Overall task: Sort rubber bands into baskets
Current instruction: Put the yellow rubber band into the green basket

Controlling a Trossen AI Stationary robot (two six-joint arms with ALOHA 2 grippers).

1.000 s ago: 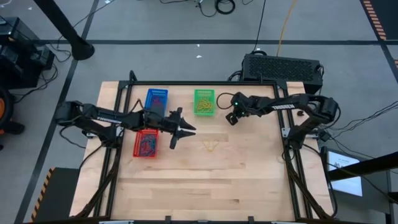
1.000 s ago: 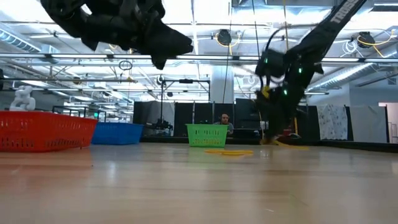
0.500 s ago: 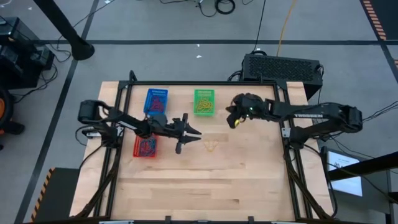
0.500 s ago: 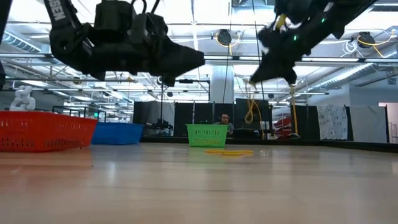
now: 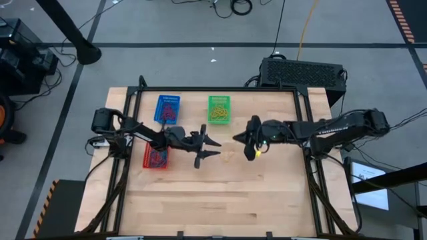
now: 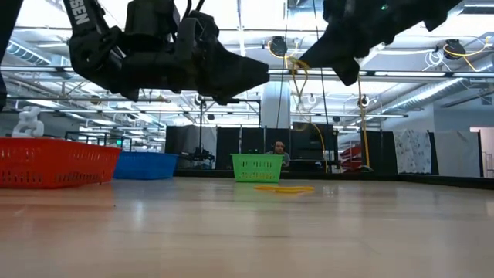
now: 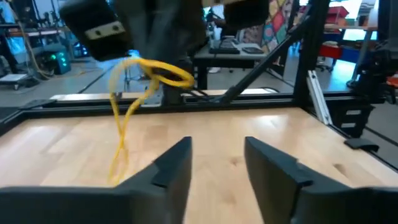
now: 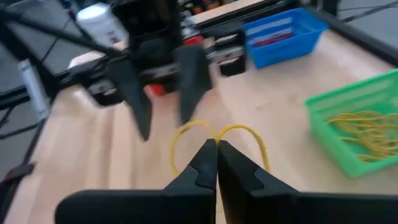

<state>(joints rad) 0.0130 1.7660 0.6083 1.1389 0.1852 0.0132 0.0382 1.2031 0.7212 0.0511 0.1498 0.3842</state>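
One yellow rubber band (image 8: 214, 140) hangs pinched in the right gripper (image 8: 217, 151), facing the spread-open, empty left gripper (image 7: 214, 155), probably for a handover.

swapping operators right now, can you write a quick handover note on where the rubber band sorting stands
Right hand: shut on a yellow rubber band, held above mid-table.
Left hand: open, empty, facing the right hand from close by.
Baskets: blue basket and green basket at the far side, red basket nearer, under the left arm.
Done: yellow bands lie in the green basket, dark bands in the blue and red ones.
Left: drop the held band, presumably into green, then clear the small yellow pile on the table between the hands.
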